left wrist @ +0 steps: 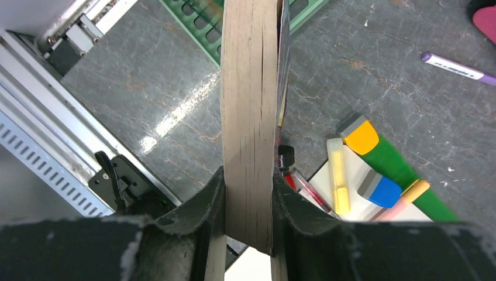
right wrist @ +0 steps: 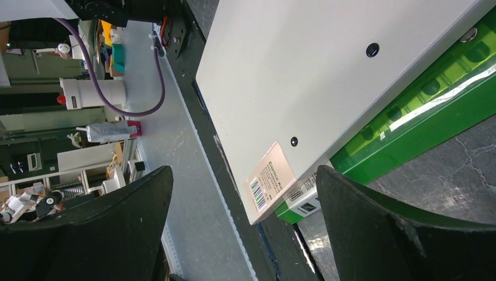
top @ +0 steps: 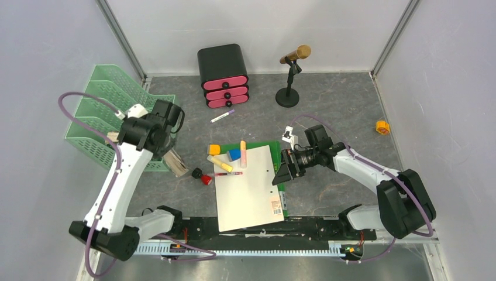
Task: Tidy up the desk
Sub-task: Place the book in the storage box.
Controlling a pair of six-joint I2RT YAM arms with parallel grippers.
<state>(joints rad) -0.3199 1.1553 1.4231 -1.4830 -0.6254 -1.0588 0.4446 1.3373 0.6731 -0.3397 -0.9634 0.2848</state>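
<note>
Your left hand (top: pixel 171 153) is at the left of the top view, clenched on a book. It holds the book edge-on, just beside the mint-green tray (top: pixel 93 117). You cannot tell whether the book's lower end touches the bench (top: pixel 339 105).

Your right hand (top: pixel 285 170) is right of centre, released with its jaws spread wide. It sits at the right edge of the white pad (top: pixel 248 187), which lies on a green folder (right wrist: pixel 421 117).

The bench, dark grey with pale veins, fills the middle of the top view. At its upper edge stand a black drawer box (top: pixel 223 76) and a microphone stand (top: pixel 288 96). A purple marker (top: pixel 222 116) lies just below the drawers. A yellow highlighter (top: pixel 219 163) and a blue eraser (top: pixel 234 154) rest at the pad's upper left corner.
</note>
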